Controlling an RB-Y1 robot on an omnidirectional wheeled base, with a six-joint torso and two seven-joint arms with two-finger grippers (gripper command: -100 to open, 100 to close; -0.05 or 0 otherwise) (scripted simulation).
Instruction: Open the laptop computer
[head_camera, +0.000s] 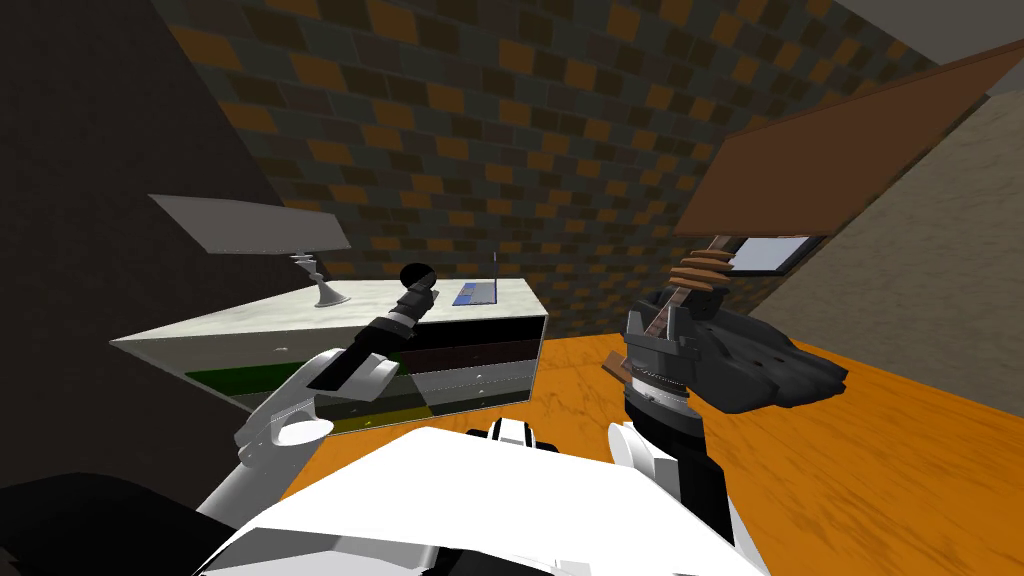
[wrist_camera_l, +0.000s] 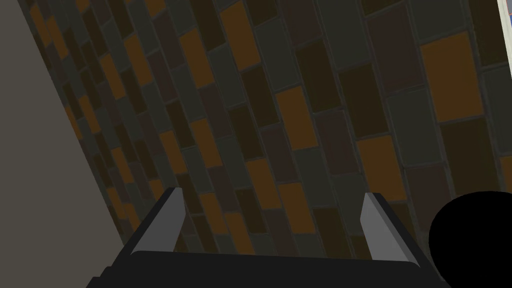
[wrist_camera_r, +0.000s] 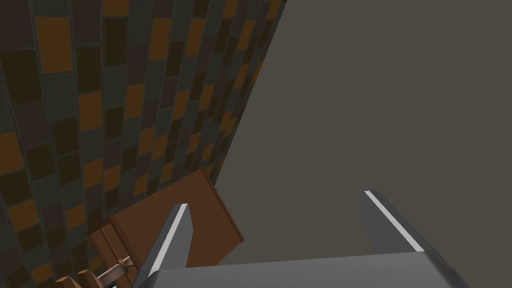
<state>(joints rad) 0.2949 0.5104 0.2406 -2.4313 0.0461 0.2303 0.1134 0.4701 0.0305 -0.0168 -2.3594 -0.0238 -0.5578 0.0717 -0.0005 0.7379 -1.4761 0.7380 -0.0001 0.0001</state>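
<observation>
The laptop (head_camera: 476, 293) lies on the white top of a cabinet (head_camera: 300, 318), near its right end. Its base shows a blue keyboard, and its lid stands up as a thin line seen edge-on. My left forearm (head_camera: 385, 335) reaches up over the cabinet's front edge, ending a little left of the laptop. My left gripper (wrist_camera_l: 272, 200) is open with nothing between its fingers and faces the tiled wall. My right gripper (head_camera: 660, 318) is raised to the right of the cabinet, apart from the laptop. In the right wrist view my right gripper (wrist_camera_r: 275, 200) is open and holds nothing.
A grey flat panel on a stand (head_camera: 255, 225) sits on the cabinet's left part. A dark lumpy object (head_camera: 770, 365) lies on the orange wooden floor (head_camera: 900, 470) at the right. Beside it stands a slanted brown board (head_camera: 840, 150) on a wooden spindle (head_camera: 700, 270).
</observation>
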